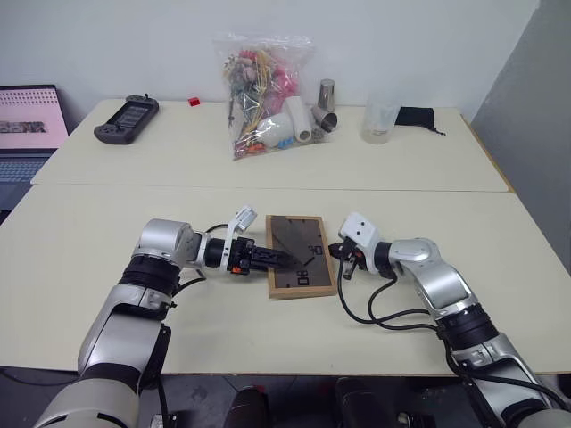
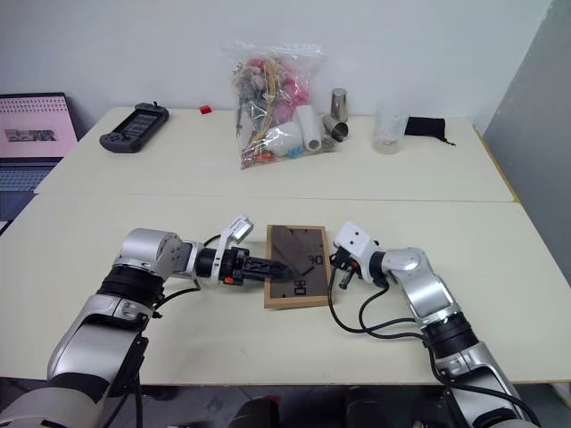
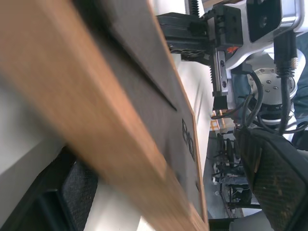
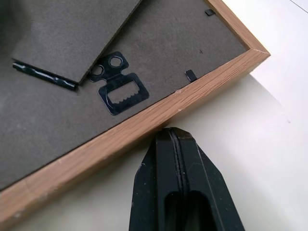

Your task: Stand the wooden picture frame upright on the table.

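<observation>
Wooden picture frame [image 1: 302,256] back has black metal hangers.

At the far side I see a clear plastic bag [image 1: 260,94] stuffed with colourful odds and ends, a white cylinder [image 1: 298,119] leaning against it and two metal cups [image 1: 326,105] just beside that. To my left lies a black handheld controller [image 1: 127,119] near a small red block [image 1: 193,102], with a laptop [image 1: 27,134] at the edge. On my right stand a clear plastic cup [image 1: 378,122] and a black pouch [image 1: 415,116].
</observation>
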You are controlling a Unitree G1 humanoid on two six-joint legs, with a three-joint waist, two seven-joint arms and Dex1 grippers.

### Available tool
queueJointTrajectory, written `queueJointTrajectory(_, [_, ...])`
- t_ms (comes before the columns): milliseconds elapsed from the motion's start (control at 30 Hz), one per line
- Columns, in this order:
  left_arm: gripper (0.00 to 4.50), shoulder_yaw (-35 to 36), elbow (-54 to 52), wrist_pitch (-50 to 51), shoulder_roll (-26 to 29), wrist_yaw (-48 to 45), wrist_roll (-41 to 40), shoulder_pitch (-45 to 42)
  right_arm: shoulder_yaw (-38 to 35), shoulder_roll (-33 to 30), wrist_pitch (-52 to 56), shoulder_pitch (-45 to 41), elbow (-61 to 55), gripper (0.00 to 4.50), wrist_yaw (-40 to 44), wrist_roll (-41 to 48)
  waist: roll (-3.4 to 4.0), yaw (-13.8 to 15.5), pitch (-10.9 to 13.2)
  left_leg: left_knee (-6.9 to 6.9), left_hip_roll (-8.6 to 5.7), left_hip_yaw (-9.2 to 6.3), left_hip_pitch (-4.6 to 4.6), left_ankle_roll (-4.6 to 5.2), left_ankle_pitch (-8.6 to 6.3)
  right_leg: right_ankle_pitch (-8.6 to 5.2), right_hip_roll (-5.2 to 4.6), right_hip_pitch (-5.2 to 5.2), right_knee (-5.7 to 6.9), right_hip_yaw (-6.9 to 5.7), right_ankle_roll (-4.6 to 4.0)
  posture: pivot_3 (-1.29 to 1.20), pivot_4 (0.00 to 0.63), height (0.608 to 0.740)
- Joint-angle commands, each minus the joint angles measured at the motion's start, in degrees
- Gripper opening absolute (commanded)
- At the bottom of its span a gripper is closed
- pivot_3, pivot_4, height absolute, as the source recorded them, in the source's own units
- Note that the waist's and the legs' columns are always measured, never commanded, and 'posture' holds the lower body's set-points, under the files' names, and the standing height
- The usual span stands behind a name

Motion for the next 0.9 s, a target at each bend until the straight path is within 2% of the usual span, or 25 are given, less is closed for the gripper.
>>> queueJointTrajectory(33, [4.48, -0.28, -3.96, 0.83, -0.84, 0.8, -1.44, 1.54, 1.08, 1.15, -0.45, -1.1, 0.73, 0.0, -0.4, -0.09, 0.0, -0.02, 0.0, 0.0, 0.0, 0.0, 0.0, 0.0, 0.0, 0.0, 0.0, 0.0, 0.0, 0.0, 0.0, 0.0, 0.15, 0.74])
queueJointTrajectory(467, [4.48, 2.74, -12.45, 2.42, 2.04, 2.99, -5.15, 6.09, -0.25, -1.16, -2.5, -0.54, 3.82, 0.0, -1.05, -0.45, 0.0, -0.07, 0.0, 0.0, 0.01, 0.0, 0.0, 0.0, 0.0, 0.0, 0.0, 0.0, 0.0, 0.01, 0.0, 0.0, 0.15, 0.74])
queueJointTrajectory(567, [4.02, 3.78, -14.84, 3.18, 3.57, 3.14, -6.56, 7.62, -0.66, -1.95, -2.82, -0.07, 4.26, 0.0, -1.05, -0.36, 0.0, -0.05, 0.0, 0.0, 0.01, -0.01, -0.01, 0.0, 0.0, 0.0, 0.0, -0.01, 0.0, 0.01, 0.0, 0.0, 0.15, 0.74])
queueJointTrajectory(767, [2.65, 3.62, -17.2, 2.11, 4.07, 4.17, -7.09, 9.36, -0.9, -2.01, -3.06, -0.5, 4.93, 0.0, -1.5, -0.06, 0.0, 0.02, 0.0, 0.0, 0.0, -0.01, -0.01, 0.0, 0.0, 0.0, -0.01, 0.0, -0.02, 0.01, 0.0, 0.0, 0.15, 0.74])
queueJointTrajectory(900, [1.82, 5.56, -15.85, 1.07, 1.75, 7.21, -7.27, 8.82, -0.88, -1.96, -3.27, -0.58, 4.97, 0.0, -1.41, -0.05, 0.0, 0.07, 0.0, 0.0, 0.0, -0.01, -0.02, 0.0, 0.0, 0.0, -0.01, 0.0, -0.04, 0.01, 0.0, 0.0, 0.15, 0.74])
